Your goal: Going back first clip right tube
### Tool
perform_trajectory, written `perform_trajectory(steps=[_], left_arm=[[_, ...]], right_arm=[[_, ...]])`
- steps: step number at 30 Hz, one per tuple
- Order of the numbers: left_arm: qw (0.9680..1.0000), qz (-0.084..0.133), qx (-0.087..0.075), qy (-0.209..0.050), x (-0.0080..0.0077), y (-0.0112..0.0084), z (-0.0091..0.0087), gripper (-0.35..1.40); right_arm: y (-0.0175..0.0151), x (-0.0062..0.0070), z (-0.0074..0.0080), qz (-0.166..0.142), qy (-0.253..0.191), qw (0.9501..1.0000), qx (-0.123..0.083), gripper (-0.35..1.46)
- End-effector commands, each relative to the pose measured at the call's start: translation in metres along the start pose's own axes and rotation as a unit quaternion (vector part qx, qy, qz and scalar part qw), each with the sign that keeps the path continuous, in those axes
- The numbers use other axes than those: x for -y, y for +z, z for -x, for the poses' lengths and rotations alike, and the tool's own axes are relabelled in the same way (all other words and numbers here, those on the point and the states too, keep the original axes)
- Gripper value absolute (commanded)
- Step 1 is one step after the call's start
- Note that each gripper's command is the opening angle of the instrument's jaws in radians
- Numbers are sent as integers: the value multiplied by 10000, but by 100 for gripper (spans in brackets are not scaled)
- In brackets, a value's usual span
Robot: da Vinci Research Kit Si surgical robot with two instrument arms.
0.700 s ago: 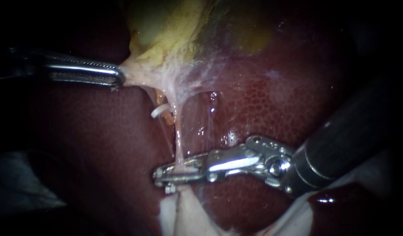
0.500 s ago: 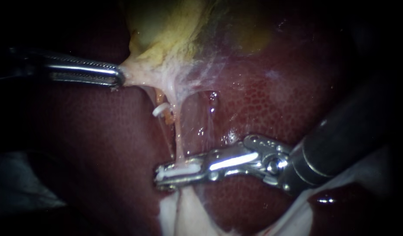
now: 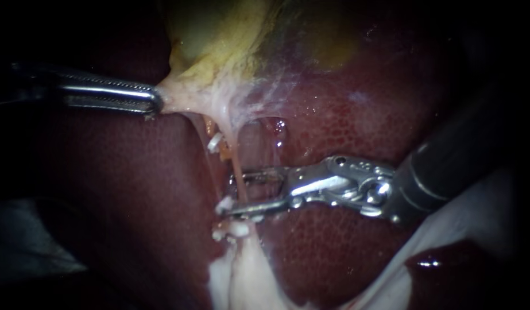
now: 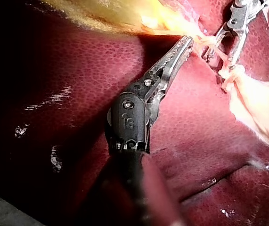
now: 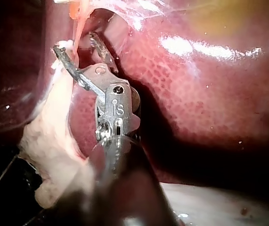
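**Endoscope view w/ both wrist views.** Step in hand, as judged: backing the right instrument [image 3: 227, 193] off the right tube [image 3: 236, 172] w/out disturbing the first clip [image 3: 231, 229].

- **Right instr.:** its jaws are standing spread, one on each side of the tube, gripping nothing. The tube is running between them close to the tips of the jaws.
- **Clip:** it is sitting across the tube just below the lower jaw, near that jaw's tip. Whether jaw & clip are touching cannot be told.
- **Doing it well:** the jaws should be staying wide while sliding back along the shaft's own line, so neither jaw is dragging the tube or catching the clip. No lift or twist until the tips are clearing the tube.
- **Left instr.:** the left instrument [image 3: 155, 99] is pinching pale tissue at the edge of the gallbladder [image 3: 219, 40], jaws pressed onto it. It is drawing the tube taut over the liver [image 3: 356, 138], & steady traction is probably helping here.
- **Also shown:** the other clip [image 3: 215, 142] is lying higher up on the neighbouring tube, apart from the right jaws.
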Motion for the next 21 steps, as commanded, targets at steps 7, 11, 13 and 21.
perform_trajectory(steps=[7, 11, 13, 21], left_arm=[[10000, 6, 1, 3, 0, -2, 1, -35], [10000, 6, 1, 3, 0, -2, 1, -35], [10000, 9, 2, 4, 0, -3, 1, -35], [10000, 22, 4, 7, 1, -7, 2, -35]], right_arm=[[-19, 3, -5, 56, -262, 9994, 205, 50], [-26, 8, -5, 47, -599, 9977, 324, 50], [-33, 12, -8, 55, -842, 9952, 496, 50], [-88, 34, -35, 358, -2031, 9724, 1093, 50]])
